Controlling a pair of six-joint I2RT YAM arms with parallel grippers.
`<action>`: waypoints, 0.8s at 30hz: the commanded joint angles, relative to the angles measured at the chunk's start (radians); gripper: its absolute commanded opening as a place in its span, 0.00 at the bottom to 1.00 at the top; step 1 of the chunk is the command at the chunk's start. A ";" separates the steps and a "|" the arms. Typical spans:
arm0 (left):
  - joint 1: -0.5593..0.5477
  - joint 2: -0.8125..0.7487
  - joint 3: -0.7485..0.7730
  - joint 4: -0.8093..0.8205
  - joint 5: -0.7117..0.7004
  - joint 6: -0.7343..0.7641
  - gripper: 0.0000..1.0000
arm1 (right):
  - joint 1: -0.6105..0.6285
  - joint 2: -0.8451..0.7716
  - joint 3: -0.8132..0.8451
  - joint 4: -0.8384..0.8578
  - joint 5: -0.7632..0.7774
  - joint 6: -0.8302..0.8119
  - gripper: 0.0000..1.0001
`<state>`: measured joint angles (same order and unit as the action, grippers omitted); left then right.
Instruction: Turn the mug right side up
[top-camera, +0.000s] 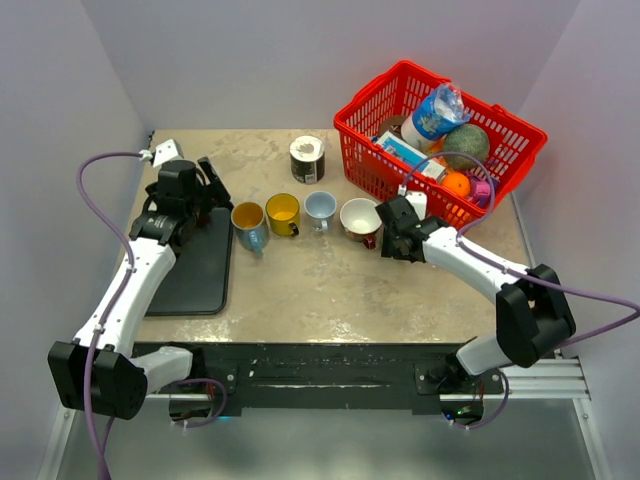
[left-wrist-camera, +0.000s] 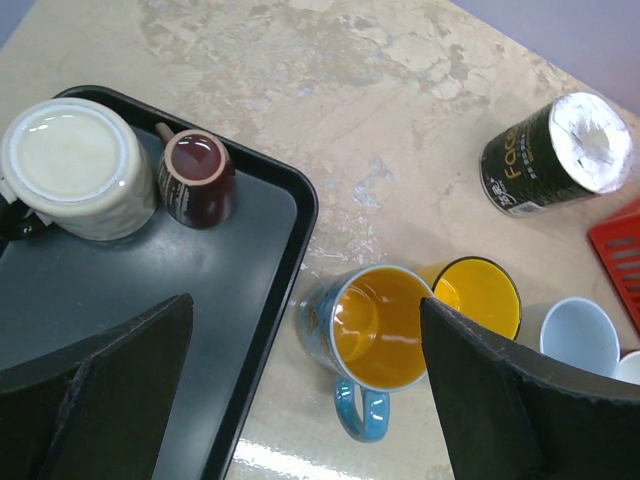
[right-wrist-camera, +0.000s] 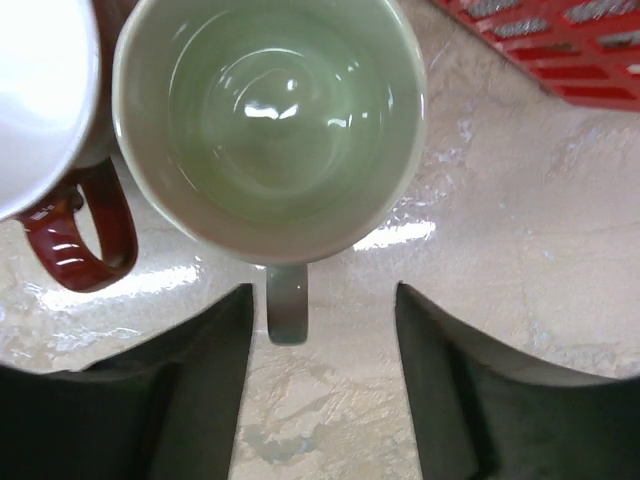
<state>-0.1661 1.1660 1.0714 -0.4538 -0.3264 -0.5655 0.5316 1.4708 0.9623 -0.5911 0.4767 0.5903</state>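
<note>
Both grippers gape empty, the left gripper (left-wrist-camera: 305, 303) over a blue mug (left-wrist-camera: 375, 330) and the right gripper (right-wrist-camera: 322, 290) just short of a pale mug (right-wrist-camera: 270, 120), so the reach seems in hand: a swing toward 10 o'clock to the cream mug (left-wrist-camera: 75, 165) sitting bottom-up on the black tray (left-wrist-camera: 200, 290).

Left arm (top-camera: 130, 290): climbs from its base at 7 o'clock of the top view and reaches toward 11 o'clock, sharply bent at the elbow.
Left gripper (top-camera: 212, 188): at 10 o'clock, angled downward, its fingers (left-wrist-camera: 120, 390) spread wide with nothing gripped.
Right arm (top-camera: 480, 270): base at 5 o'clock, elbow folded at 4 o'clock, forearm running toward 10 o'clock to mid-view.
Right gripper (top-camera: 382, 238): held low, its fingers (right-wrist-camera: 180, 400) parted, clamping nothing.
</note>
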 joint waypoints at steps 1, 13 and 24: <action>0.000 0.011 0.038 -0.014 -0.080 -0.022 0.99 | 0.001 -0.007 0.075 -0.044 0.043 0.023 0.66; 0.025 0.115 0.018 -0.066 -0.195 0.044 0.99 | -0.001 -0.130 0.269 -0.156 -0.121 -0.043 0.89; 0.359 0.215 -0.008 0.033 0.024 0.116 0.99 | -0.001 -0.101 0.401 -0.153 -0.191 -0.078 0.89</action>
<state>0.1417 1.3849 1.0702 -0.5064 -0.3817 -0.4957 0.5312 1.3590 1.3296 -0.7387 0.3134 0.5373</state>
